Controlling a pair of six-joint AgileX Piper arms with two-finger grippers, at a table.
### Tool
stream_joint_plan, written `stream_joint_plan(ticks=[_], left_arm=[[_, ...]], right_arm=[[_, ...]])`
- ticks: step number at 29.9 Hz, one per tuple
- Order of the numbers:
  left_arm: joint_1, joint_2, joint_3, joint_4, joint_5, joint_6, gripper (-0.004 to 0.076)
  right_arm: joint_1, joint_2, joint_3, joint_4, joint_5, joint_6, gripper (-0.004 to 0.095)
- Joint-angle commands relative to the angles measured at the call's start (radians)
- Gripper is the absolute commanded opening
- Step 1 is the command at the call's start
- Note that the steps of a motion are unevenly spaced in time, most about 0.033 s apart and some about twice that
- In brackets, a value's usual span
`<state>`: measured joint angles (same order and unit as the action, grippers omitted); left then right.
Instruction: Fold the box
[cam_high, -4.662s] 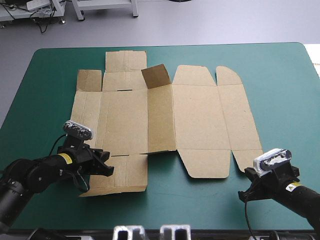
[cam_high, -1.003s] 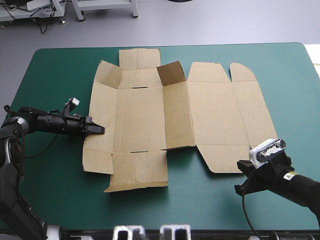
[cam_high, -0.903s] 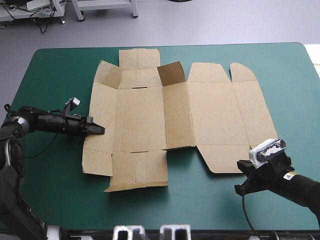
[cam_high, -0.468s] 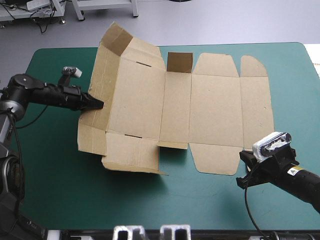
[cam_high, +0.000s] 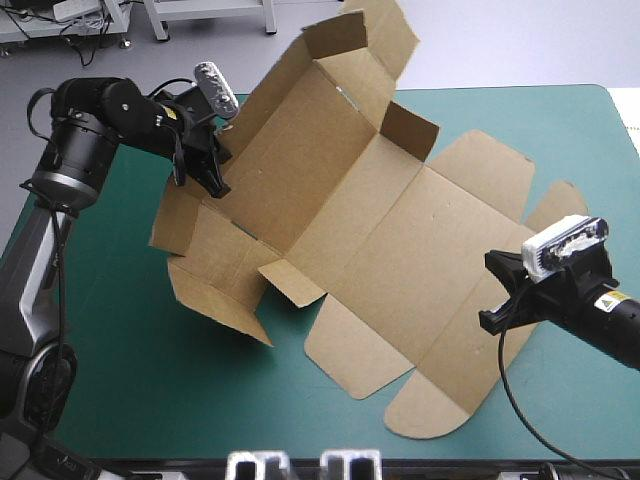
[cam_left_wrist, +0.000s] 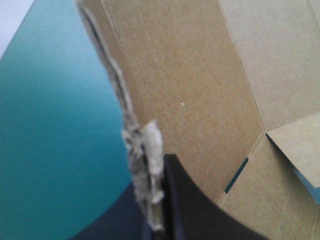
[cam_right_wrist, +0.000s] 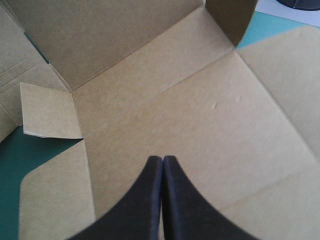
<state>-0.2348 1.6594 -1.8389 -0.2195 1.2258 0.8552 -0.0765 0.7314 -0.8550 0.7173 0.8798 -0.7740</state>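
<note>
The brown box (cam_high: 370, 250) is lying as a cut, creased sheet slantwise across the middle of the teal-green cover (cam_high: 110, 360), with rounded flaps toward the near edge. Its left part is rising steeply off the table, a small flap (cam_high: 410, 130) standing at the far side. The left gripper (cam_high: 213, 183) is pinching the raised part's frayed left edge, fingers nearly closed on it. The right gripper (cam_right_wrist: 163, 161) is pointing across the flat right panels, fingers pressed together with nothing between them
</note>
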Motion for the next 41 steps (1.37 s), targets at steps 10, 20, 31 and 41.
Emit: stream_joint_plan(ticks=[10,20,31,41], left_arm=[[-0.287,-0.05,-0.049,0.278,-0.308,0.045,-0.001],[-0.359,-0.066,0.078,0.403,-0.427,0.114,-0.001],[-0.441,-0.249,0.443,0.731,-0.767,0.107,-0.001],[-0.441,-0.294,0.587,0.974,-0.9,-0.127,-0.001]], right_arm=[[0.002,0.24,-0.417,-0.026,0.028,0.029,-0.0024],[0.002,0.436,-0.739,-0.136,0.128,0.129,-0.0025],[0.0,0.563,-0.862,-0.133,0.174,0.161,-0.0025],[0.0,0.653,-0.88,-0.129,0.177,0.193,-0.0024]])
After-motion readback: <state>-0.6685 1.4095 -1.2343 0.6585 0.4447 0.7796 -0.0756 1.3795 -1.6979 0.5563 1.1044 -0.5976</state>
